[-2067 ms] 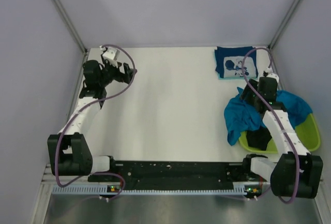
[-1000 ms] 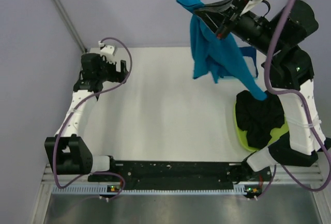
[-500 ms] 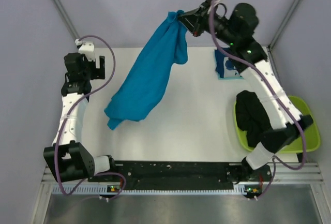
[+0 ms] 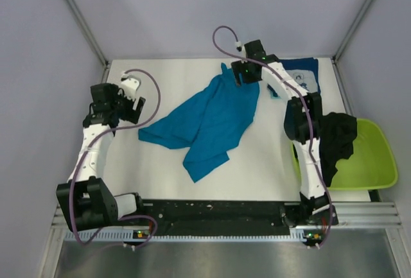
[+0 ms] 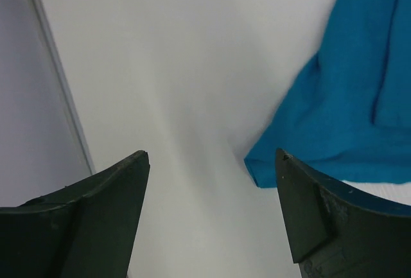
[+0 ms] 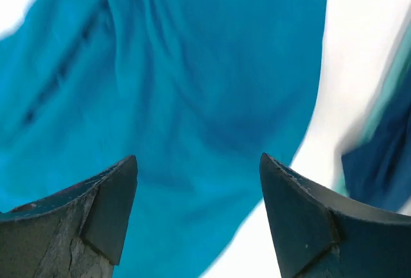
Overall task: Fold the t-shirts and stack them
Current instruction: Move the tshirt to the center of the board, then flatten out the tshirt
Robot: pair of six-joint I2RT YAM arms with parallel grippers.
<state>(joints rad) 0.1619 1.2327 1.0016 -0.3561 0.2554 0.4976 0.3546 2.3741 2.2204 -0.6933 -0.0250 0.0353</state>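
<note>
**Teal shirt laid out mid-table, both grippers empty**

The teal-blue t-shirt (image 4: 212, 117) lies in a rumpled diagonal across the middle of the table (image 4: 167, 182). One end reaches toward the far edge and the other trails toward the left and near edges. I judge that the middle is the folding ground, since both arms can reach it from either side. The cloth is not flat (creases and a doubled-over flap show), so smoothing probably comes before any fold.

The right gripper (image 4: 244, 76) hangs over the shirt's far end, jaws apart with nothing between them. The left gripper (image 4: 131, 108) sits near the table's left edge, just beside the shirt's left tip. Its jaws are likewise wide and empty, and it seems well placed to take that end.

The navy t-shirt (image 4: 310, 71) lies folded in the far right corner, out of the working area; I take it as the start of the stack. The black t-shirt (image 4: 337, 133) hangs over the rim of the lime-green basin (image 4: 369, 162) at the right edge, apparently waiting its turn.

Only the top view gives the whole layout of three shirts and the basin, but the jaws are small there. The left wrist view shows bare table between its jaws and the teal corner ahead, apart from them. The right wrist view shows blurred teal cloth beneath its open jaws and a sliver of navy at the right. Whether they touch the cloth I cannot tell.
</note>
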